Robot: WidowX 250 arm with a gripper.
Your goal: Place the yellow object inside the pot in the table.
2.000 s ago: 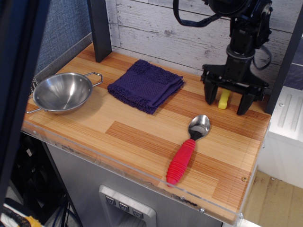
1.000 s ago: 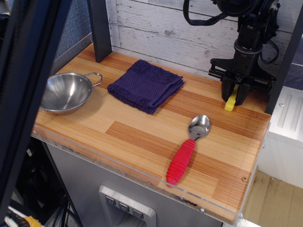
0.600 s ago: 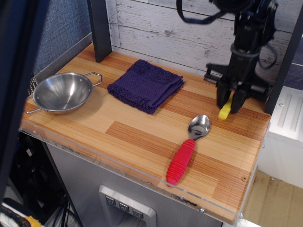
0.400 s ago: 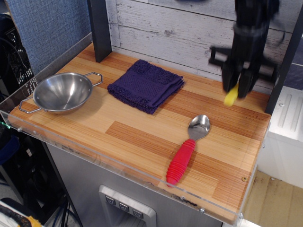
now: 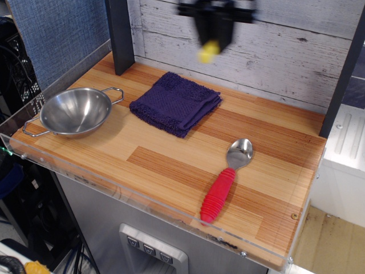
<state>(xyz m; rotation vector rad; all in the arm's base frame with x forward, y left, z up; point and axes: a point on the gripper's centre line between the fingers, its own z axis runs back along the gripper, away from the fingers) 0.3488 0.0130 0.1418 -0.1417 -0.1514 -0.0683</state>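
My gripper point(image 5: 212, 41) appears blurred at the top of the view, high above the back of the table point(image 5: 171, 165), shut on the yellow object point(image 5: 207, 51), whose lower end pokes out below the fingers. The pot point(image 5: 75, 111), a shiny steel bowl with wire loop handles, sits empty at the table's left end, well to the left of and below the gripper.
A folded dark-blue cloth point(image 5: 175, 103) lies between the pot and the gripper's spot. A red-handled spoon point(image 5: 225, 181) rests toward the front right. A black post point(image 5: 118, 34) stands at the back left, and a clear acrylic rim point(image 5: 142, 200) runs along the front edge.
The gripper closed on the yellow object at the back right, lifted it off the table, and swung up and left to above the cloth's far side.
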